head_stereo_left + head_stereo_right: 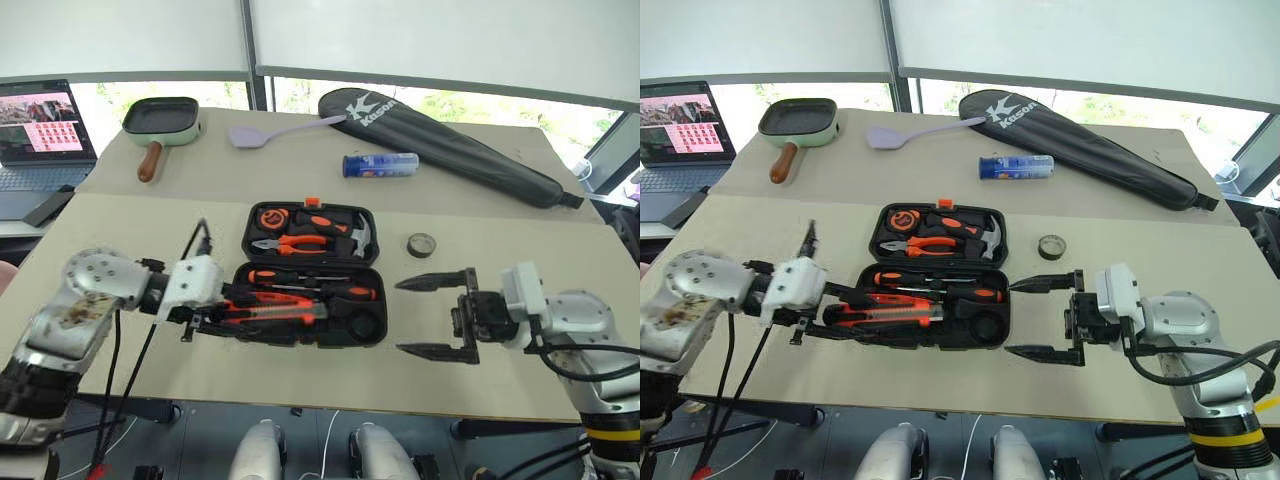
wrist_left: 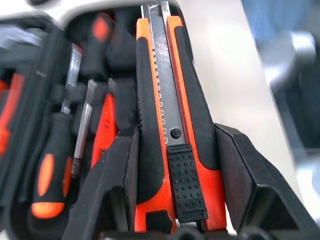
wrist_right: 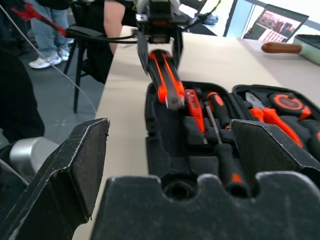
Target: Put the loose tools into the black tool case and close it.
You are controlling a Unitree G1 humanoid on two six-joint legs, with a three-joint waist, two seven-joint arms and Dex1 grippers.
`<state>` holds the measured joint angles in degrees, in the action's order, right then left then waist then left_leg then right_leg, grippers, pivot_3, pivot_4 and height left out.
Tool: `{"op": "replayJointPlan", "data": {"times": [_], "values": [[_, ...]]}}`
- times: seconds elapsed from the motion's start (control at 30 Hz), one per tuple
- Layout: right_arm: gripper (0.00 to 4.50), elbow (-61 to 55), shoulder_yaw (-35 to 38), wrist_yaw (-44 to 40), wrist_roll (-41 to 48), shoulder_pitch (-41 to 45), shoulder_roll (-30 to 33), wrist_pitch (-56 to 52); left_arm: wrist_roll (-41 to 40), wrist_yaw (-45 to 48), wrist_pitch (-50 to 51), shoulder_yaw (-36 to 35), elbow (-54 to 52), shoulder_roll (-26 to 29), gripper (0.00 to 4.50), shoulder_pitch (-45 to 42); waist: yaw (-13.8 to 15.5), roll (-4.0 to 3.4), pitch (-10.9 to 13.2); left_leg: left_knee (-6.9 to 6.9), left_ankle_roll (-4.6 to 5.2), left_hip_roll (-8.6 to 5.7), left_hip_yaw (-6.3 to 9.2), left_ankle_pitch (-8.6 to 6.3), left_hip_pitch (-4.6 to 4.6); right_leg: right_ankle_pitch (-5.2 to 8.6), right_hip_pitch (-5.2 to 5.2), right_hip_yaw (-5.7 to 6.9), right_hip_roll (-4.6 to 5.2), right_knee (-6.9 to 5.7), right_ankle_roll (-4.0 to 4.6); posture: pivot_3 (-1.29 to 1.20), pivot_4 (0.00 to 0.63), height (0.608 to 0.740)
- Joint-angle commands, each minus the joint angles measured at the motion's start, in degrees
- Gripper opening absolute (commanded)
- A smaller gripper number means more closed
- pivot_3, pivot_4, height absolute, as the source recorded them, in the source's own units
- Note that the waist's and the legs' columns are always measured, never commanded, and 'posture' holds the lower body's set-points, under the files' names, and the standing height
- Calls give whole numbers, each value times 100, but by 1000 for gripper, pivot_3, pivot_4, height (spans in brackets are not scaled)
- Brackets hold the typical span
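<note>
Your case point(image 1: 310, 275) lies open in the middle of the table point(image 1: 520, 380), lid half at 12 o'clock, tray half toward you. The lid half holds pliers point(image 1: 290, 243), a hammer point(image 1: 350, 232) and an orange tape measure point(image 1: 270, 216). In the tray half, two screwdrivers point(image 1: 300, 277) sit in their slots.

Your left gripper point(image 1: 215, 305) comes in from 9 o'clock and is clamped on the knife point(image 1: 275, 313); in the left wrist view both fingers point(image 2: 117, 175) press against the knife's sides. The knife lies along the tray's near edge, its tip pointing to 3 o'clock. In the right wrist view it looks raised above its slot, though the angle makes it hard to be sure whether it touches the tray.

Your right gripper point(image 1: 437, 315) hovers at 3 o'clock of the case, pointing at it, its fingers spread wide apart and holding nothing.

The tape roll point(image 1: 421, 244) still lies loose on the table at about 2 o'clock from the case, apart from it.

Farther back lie a blue cylinder point(image 1: 380, 165), a lilac spatula point(image 1: 265, 132), a pan point(image 1: 160, 125) and a long black bag point(image 1: 450, 145). A laptop point(image 1: 40, 125) stands at 10 o'clock.
</note>
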<state>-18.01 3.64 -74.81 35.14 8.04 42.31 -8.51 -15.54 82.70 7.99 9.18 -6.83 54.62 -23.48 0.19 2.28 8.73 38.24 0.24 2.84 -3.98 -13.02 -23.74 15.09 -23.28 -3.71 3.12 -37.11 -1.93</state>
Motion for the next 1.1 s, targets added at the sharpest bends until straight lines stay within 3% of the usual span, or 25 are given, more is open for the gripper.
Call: {"op": "replayJointPlan", "data": {"times": [0.03,0.37,0.77,0.83,0.97,1.1], "values": [[4500,-259,168,143,155,-98,41,-138,294,18,-200,237,195,-160,1743,-255,-7,0,0,0,0,0,0,0,-1,0,0,0,1,1,-1,0,150,740],[4500,-473,262,427,233,-266,8,-314,914,-221,-97,741,473,-676,1743,-646,26,1,1,11,1,-2,4,0,-6,-1,2,1,3,0,-8,0,150,740],[4500,-542,162,578,257,-255,-66,-393,808,-132,411,790,282,-675,1743,-494,24,1,0,11,1,-2,6,0,-5,-1,3,1,2,-1,-8,0,150,740],[4500,-532,124,593,242,-244,-96,-399,670,-239,264,650,304,-818,2765,-481,20,1,0,11,1,-2,6,0,-5,-1,3,1,2,-1,-8,0,150,740],[4500,-511,78,607,234,-213,-128,-415,215,-428,168,176,415,-1116,3958,-540,27,1,0,13,1,-2,8,0,-6,-2,3,1,2,-1,-8,0,150,740],[4500,-447,54,605,244,-178,-130,-411,-487,-331,303,-420,468,-1190,3958,-546,27,1,0,18,2,-2,12,0,-7,-2,4,3,2,-4,-8,0,150,740]]}}
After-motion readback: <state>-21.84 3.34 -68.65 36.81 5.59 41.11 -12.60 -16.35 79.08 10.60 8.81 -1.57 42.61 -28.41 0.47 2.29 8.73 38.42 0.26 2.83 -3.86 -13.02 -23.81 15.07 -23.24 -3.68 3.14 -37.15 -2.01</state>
